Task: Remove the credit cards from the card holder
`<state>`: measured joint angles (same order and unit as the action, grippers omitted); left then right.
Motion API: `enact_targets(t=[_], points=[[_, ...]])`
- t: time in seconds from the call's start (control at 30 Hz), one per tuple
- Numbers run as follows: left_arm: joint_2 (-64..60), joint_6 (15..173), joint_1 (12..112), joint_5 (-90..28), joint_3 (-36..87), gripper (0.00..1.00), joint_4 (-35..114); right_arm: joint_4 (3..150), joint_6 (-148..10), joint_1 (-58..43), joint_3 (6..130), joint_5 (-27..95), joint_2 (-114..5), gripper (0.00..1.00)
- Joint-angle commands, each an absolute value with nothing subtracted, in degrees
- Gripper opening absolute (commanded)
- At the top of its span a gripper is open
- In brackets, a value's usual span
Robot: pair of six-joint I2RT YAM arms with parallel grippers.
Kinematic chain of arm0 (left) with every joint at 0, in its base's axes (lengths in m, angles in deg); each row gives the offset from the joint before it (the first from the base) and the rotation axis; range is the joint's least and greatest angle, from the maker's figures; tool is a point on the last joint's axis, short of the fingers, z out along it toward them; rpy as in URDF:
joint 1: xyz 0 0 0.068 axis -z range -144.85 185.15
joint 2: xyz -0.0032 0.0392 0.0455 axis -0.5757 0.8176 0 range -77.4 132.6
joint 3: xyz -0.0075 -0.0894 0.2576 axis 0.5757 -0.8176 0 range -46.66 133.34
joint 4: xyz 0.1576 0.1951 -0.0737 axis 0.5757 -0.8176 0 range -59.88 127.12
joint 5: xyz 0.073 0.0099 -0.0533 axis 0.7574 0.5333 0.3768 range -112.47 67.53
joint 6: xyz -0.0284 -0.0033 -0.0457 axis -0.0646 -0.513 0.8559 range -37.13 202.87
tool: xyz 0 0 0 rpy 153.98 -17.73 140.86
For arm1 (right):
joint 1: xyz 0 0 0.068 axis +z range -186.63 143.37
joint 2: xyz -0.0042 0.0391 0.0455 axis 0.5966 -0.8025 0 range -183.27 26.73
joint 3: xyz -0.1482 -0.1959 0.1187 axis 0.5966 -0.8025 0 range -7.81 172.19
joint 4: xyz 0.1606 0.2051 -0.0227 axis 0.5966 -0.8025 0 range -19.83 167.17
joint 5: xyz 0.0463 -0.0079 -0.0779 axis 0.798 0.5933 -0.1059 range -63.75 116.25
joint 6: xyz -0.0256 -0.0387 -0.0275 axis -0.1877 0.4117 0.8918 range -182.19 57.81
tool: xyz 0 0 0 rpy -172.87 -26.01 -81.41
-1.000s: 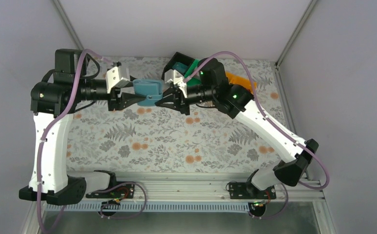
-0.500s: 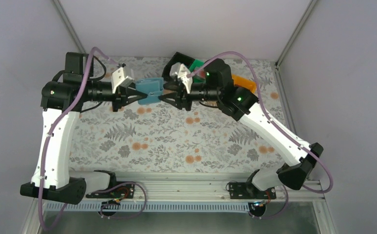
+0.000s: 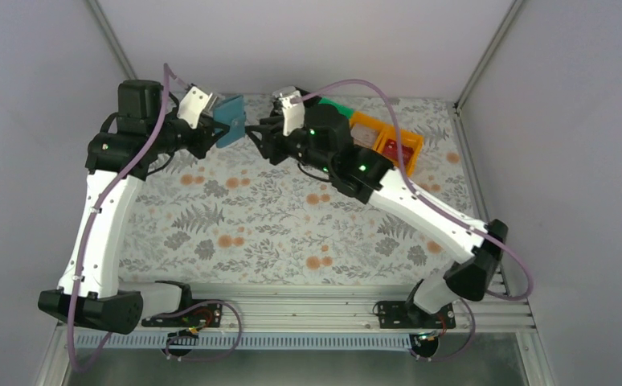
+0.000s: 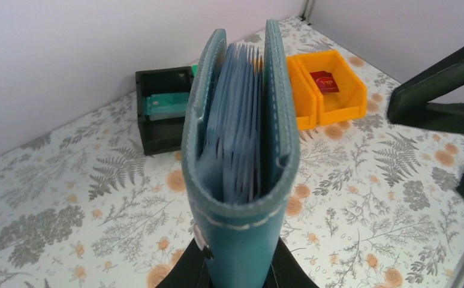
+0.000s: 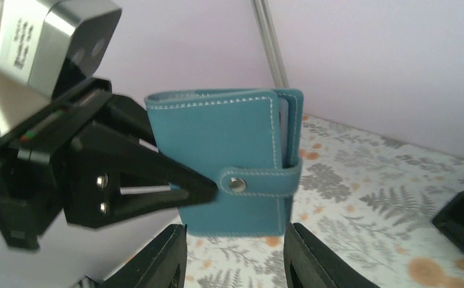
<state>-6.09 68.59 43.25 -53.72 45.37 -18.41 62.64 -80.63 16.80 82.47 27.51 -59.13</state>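
Observation:
My left gripper [image 3: 221, 127] is shut on the blue-teal card holder [image 3: 230, 119] and holds it in the air over the table's far left. In the left wrist view the card holder [image 4: 241, 180] stands on edge in the left gripper [image 4: 240, 273], its light blue pockets showing. Its snap strap [image 5: 237, 184] is fastened. My right gripper [image 5: 232, 264] stands open just right of the card holder [image 5: 223, 150], its fingers apart from it. A red credit card [image 4: 324, 81] lies in the orange bin [image 4: 304, 102], and a teal credit card [image 4: 166, 103] in the black bin [image 4: 157, 135].
An orange bin [image 3: 388, 138] and a green bin [image 3: 337, 106] stand along the far edge, right of the right arm. The back wall is close behind both grippers. The flowered table cover [image 3: 276, 225] stretches toward the arm bases.
Both arms swung back. The left gripper shut on the card holder, the right gripper let go of it and opened, and the holder now hangs from the left gripper alone.

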Motion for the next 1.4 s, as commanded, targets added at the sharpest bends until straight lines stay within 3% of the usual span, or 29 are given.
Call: enact_targets(t=[0.0, 0.4, 0.8, 0.9, 1.03, 1.2, 1.37], points=[[-6.6, 71.5, 43.2, -51.7, 45.5, 0.02, -15.4, 67.0, -86.1, 17.7, 89.6, 28.4, -64.9, 0.41], [-6.7, 71.4, 43.1, -54.8, 45.6, 0.02, -15.5, 63.8, -86.3, 18.6, 98.4, 24.7, -75.4, 0.28], [-6.4, 71.6, 43.2, -54.9, 46.1, 0.02, -15.2, 59.6, -87.2, 18.7, 99.3, 21.1, -80.2, 0.31], [-6.4, 71.4, 43.1, -55.7, 45.9, 0.03, -15.4, 59.3, -86.7, 18.7, 99.7, 19.0, -80.5, 0.24], [-6.6, 71.0, 43.1, -56.7, 45.4, 0.02, -15.5, 58.5, -85.8, 18.5, 100.3, 13.9, -80.7, 0.05], [-7.2, 70.1, 43.1, -58.3, 45.0, 0.02, -16.3, 57.6, -84.6, 15.7, 97.9, 9.6, -79.1, 0.04], [-7.6, 68.5, 43.0, -58.4, 44.8, 0.02, -17.4, 59.9, -83.6, 8.1, 86.0, 12.1, -71.2, 0.04]])
